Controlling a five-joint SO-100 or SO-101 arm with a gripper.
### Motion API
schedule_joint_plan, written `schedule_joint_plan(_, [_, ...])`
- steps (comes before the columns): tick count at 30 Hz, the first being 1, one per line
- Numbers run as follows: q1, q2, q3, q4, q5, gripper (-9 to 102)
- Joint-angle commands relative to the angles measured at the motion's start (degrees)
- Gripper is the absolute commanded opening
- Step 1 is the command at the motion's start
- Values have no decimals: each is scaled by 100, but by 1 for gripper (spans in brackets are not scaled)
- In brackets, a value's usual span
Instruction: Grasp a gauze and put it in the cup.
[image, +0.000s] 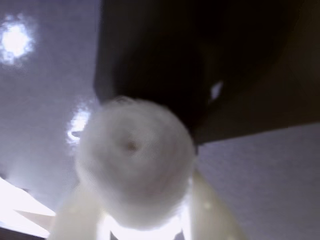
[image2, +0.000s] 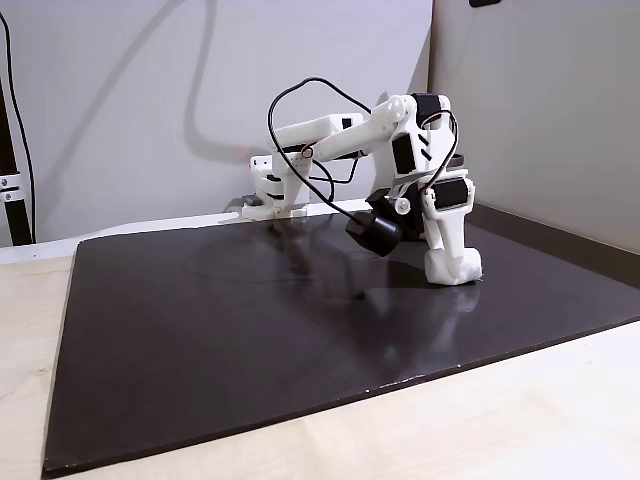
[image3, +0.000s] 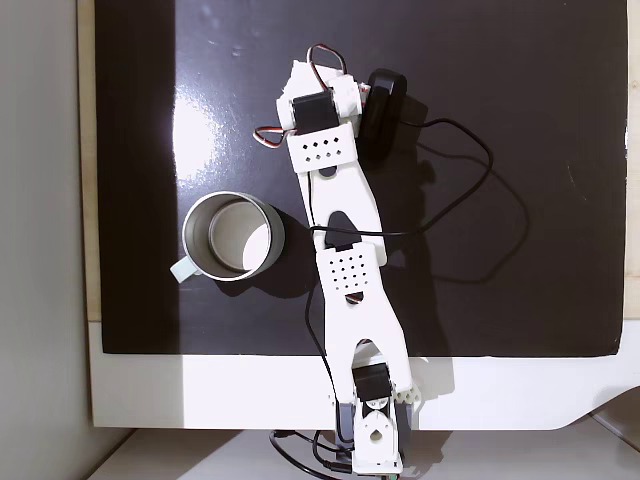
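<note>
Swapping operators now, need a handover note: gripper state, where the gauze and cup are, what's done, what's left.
Gripper: fingers on either side of the gauze in the wrist view, apparently shut on it, low at the dark mat.
Cup: upright on the mat, left of the arm in the top-down fixed view, nothing visible inside.
Done: gauze apparently grasped.
Left: lift, carry to the cup, release inside.

Cup (image3: 233, 236) stands left of the white arm (image3: 345, 250), on dark mat (image3: 520, 150)
</note>
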Motion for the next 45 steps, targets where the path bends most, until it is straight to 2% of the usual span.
schedule_joint_plan(1, [-70, 624, 35, 149, 0, 1])
schedule_joint_plan(22, [-527, 5142, 2777, 984, -132, 1])
schedule_joint_plan(35, [-1389, 7321, 4948, 1213, -1151, 0])
schedule_joint_plan(45, [-2180, 8112, 6530, 1222, -1925, 0])
